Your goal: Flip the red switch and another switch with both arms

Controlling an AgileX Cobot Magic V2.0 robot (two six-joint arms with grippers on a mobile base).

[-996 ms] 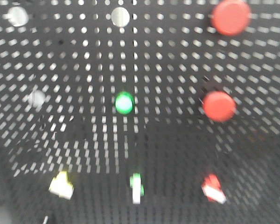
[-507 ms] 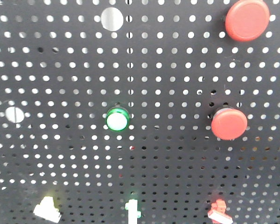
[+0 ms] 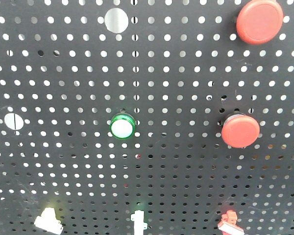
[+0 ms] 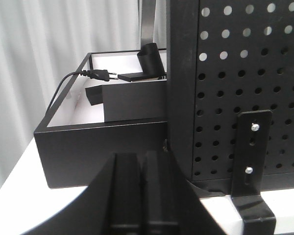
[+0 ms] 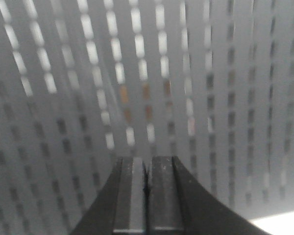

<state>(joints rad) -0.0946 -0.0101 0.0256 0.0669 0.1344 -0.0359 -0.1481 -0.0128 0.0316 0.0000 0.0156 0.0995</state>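
**Both switches yet to be flipped, grippers shut and off target**

The perforated board [image 3: 176, 98] fills the front view. The red switch [image 3: 230, 223], a small red lever on a white base, sits low on the board toward its right side, partly cut off by the bottom of the front view. Directly above it on the board are two large red mushroom buttons [image 3: 240, 130], which are not the target. A green switch [image 3: 138, 221] sits low at the board's middle and a pale switch [image 3: 48, 221] low toward its left; either could serve as the second switch. A green-ringed button [image 3: 122, 127] is near the board's centre.

No arm or finger shows in front of the board in the front view. The left gripper [image 4: 141, 161] has its jaws pressed together, holding nothing, and points past the board's outer upright edge toward a black box [image 4: 88, 142] beside the board. The right gripper [image 5: 147, 164], jaws likewise pressed together and empty, faces the board's holes at close range; that view is blurred and shows no switch.

Which way each lever is thrown is too small to tell. Judging from this, neither toggle is under way: each arm must yet be brought to its lever low on the board and must push it over.
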